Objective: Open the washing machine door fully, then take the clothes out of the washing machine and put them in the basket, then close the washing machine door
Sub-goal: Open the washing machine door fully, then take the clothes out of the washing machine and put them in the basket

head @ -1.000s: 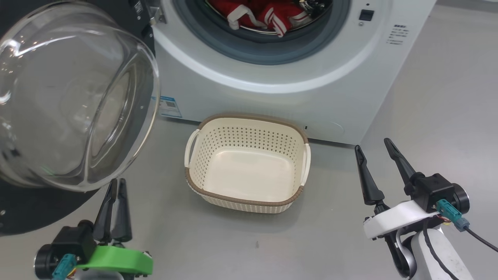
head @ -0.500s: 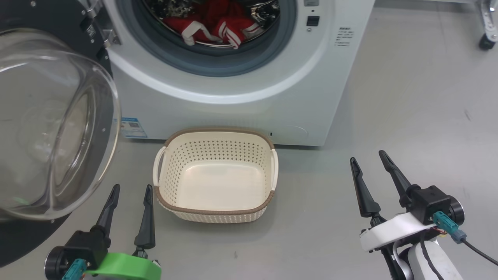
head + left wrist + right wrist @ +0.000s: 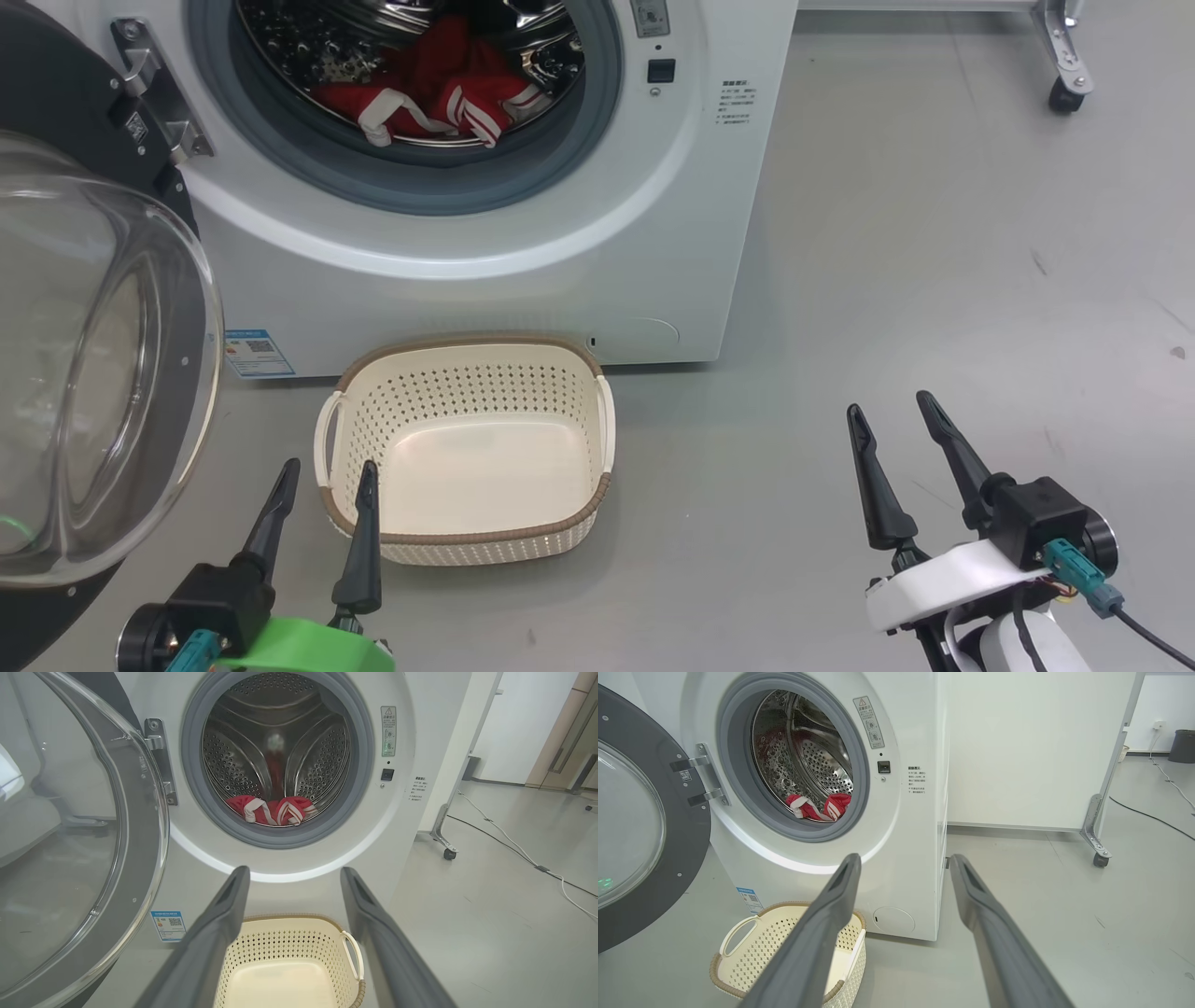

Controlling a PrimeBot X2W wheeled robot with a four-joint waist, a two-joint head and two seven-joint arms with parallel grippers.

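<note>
Both grippers sit released, spread wide, holding nothing: my left gripper [image 3: 330,467] at lower left just beside the basket [image 3: 464,342], my right gripper [image 3: 889,403] at lower right, well apart. The washing machine door [image 3: 103,373] stands open at far left. The clothes [image 3: 425,93] lie inside the washing machine [image 3: 579,261] at upper centre, above the basket

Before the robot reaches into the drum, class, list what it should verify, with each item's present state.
1. washing machine door swung clear of the opening: ok.
2. clothes lying at the front of the drum: ok.
3. basket empty, on the floor before the washing machine: ok.
4. left hand open, holding nothing: ok.
5. right hand open, holding nothing: ok.
6. Door at its full swing: cannot tell.
</note>
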